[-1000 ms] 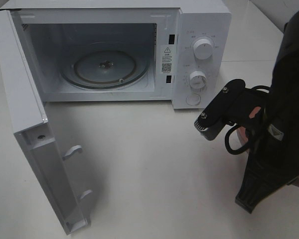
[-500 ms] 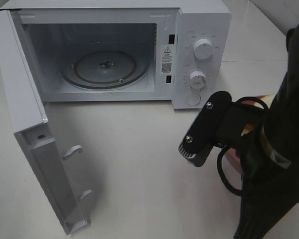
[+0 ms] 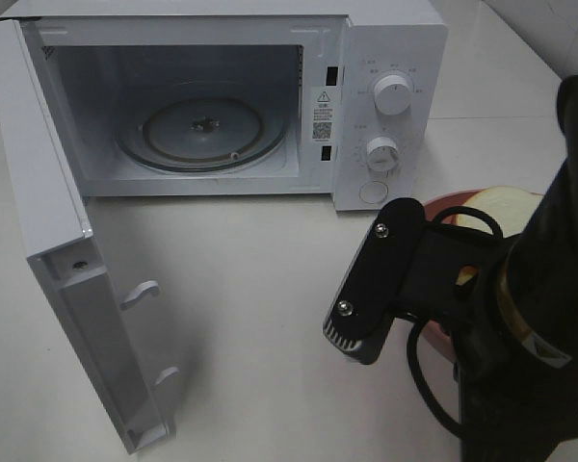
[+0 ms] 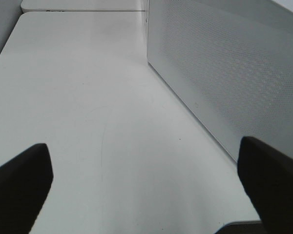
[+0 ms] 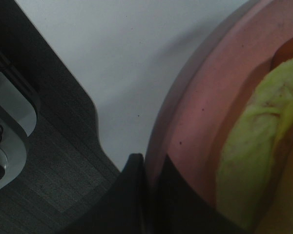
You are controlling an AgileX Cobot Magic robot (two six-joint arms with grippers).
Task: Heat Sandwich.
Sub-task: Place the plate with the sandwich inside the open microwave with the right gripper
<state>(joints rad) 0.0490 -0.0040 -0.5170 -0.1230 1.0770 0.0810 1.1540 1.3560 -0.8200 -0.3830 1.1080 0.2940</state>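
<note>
The sandwich [image 3: 502, 203] shows as white bread with a tan crust on a round pink plate [image 3: 441, 205], right of the microwave and partly hidden behind my right arm [image 3: 390, 279]. In the right wrist view my right gripper [image 5: 149, 168] is shut on the plate's rim [image 5: 195, 131], with pale green lettuce [image 5: 249, 156] of the sandwich just beyond. My left gripper [image 4: 146, 190] is open and empty over bare table, next to the microwave's perforated side wall [image 4: 224, 73]. It does not show in the exterior view.
The white microwave [image 3: 390, 58] stands at the back with its door [image 3: 53, 250] swung fully open to the left, toward the front. The glass turntable [image 3: 202, 130] lies inside. Two knobs [image 3: 393, 94] are on its right panel.
My right arm has moved toward the front and left. The pink plate and sandwich, mostly hidden before, now show behind it, to the right of the microwave.
</note>
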